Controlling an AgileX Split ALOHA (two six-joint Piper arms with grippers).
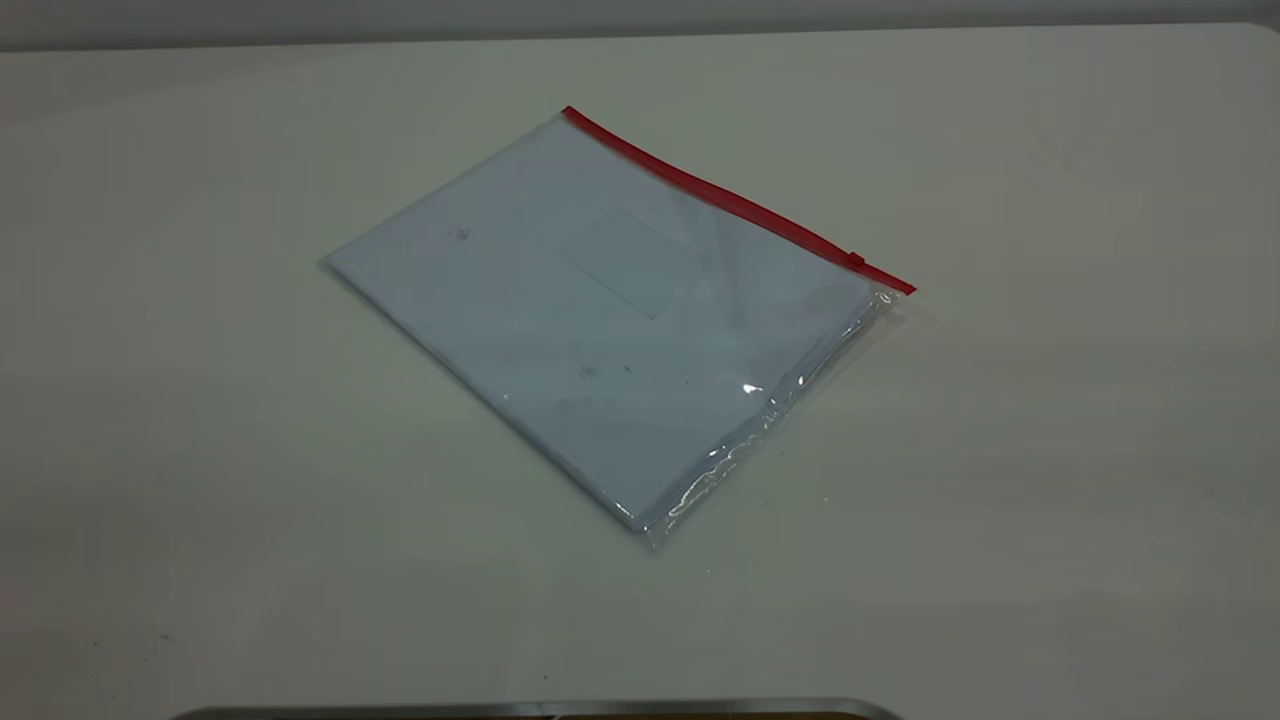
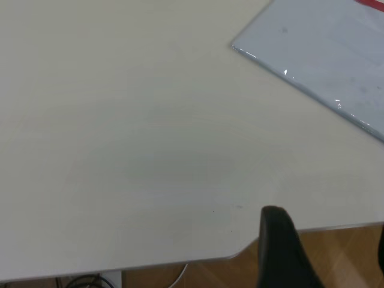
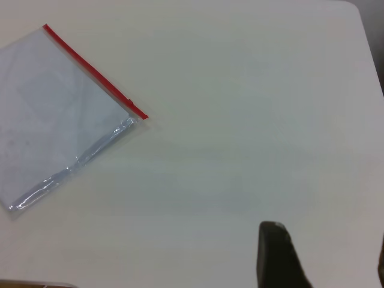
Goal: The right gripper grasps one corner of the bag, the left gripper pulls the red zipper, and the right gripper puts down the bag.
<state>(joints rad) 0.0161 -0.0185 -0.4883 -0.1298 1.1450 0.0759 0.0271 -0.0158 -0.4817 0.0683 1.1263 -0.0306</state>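
The bag [image 1: 610, 320] lies flat near the middle of the white table [image 1: 200, 450], turned at an angle, with white paper sheets [image 1: 560, 330] and a faint rectangular label [image 1: 630, 262] inside. The red zipper [image 1: 735, 200] runs along its far long edge, the small slider tab [image 1: 856, 259] near the right end, by the corner of the bag [image 1: 888, 296]. The left gripper [image 2: 327, 252] and the right gripper [image 3: 324, 258] each hover high up, well apart from the bag, their jaws spread open and holding nothing.

Exterior looks down at a slant; both wrist views oblique, closer; all share bag [image 1: 610, 320].
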